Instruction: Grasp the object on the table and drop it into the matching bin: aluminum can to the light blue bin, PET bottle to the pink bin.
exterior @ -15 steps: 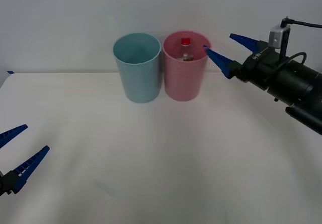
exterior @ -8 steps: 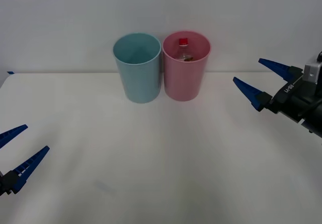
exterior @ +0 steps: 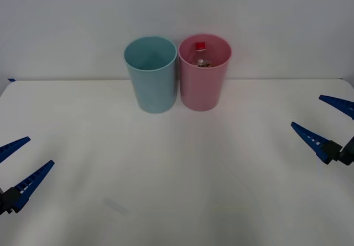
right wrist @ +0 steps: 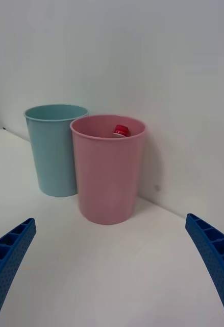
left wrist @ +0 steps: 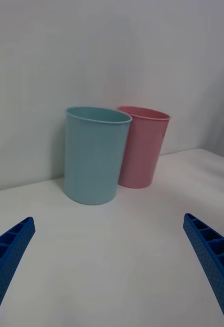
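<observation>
Front view, nearest first: the left hand (exterior: 17,168) hangs low at the near left edge of the white table (exterior: 177,190), its blue fingers spread wide and empty, apparently parked out of the way since nothing lies near it. Across on the right edge, a little farther out, the right hand (exterior: 325,123) is also spread and carries nothing; it sits well apart from the bins, which reads to me as an arm clear of the drop. The broad middle of the table is bare white. Farther back, against the pale wall, the two bins stand upright and just beside each other, the light blue bin (exterior: 151,74) on the left and the pink bin (exterior: 204,73) on the right. The PET bottle (exterior: 201,53) is inside the pink bin, its red cap sitting below the rim toward the far wall and a bit of label showing below; the right wrist view shows that cap (right wrist: 121,130) too. That is the matching bin, so I judge the sorting done.
</observation>
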### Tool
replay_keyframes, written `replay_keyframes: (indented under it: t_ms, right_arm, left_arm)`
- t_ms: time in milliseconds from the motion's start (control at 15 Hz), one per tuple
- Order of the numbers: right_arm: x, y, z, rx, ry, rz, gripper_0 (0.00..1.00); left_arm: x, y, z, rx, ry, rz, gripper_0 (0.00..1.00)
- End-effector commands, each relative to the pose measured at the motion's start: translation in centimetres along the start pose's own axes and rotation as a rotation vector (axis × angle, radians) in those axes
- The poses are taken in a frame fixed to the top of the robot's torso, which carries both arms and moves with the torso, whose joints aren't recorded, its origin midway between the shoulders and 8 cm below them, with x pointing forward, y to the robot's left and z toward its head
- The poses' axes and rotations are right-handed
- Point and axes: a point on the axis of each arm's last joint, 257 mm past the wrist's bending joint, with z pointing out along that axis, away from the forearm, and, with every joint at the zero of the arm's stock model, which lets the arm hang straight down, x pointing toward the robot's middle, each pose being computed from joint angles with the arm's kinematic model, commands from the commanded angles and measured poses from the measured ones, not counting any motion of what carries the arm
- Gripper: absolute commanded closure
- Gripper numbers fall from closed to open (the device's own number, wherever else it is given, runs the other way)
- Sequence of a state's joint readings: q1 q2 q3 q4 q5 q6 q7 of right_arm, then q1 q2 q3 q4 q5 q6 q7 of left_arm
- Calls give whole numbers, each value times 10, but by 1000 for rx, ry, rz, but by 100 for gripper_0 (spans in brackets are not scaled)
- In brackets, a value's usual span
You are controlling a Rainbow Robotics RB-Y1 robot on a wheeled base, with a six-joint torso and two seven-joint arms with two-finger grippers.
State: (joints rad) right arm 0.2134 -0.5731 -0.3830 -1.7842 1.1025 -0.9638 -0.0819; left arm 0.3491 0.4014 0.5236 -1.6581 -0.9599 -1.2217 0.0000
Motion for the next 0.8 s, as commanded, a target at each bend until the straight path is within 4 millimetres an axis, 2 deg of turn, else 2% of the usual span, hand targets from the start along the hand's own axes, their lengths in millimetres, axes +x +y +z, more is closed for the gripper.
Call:
replay_keyframes:
  t_ms: [67, 400, 533, 800]
  right_arm:
    - [13, 3, -21, 16, 19, 23, 0]
    - [31, 9, -60, 49, 43, 76, 0]
    - [34, 11, -69, 53, 49, 87, 0]
    - [41, 16, -74, 52, 64, 99, 0]
  left_arm:
    - [0, 0, 0, 0, 0, 0, 0]
    - [0, 0, 0, 0, 0, 0, 0]
    - [0, 0, 0, 0, 0, 0, 0]
    - [0, 0, 0, 0, 0, 0, 0]
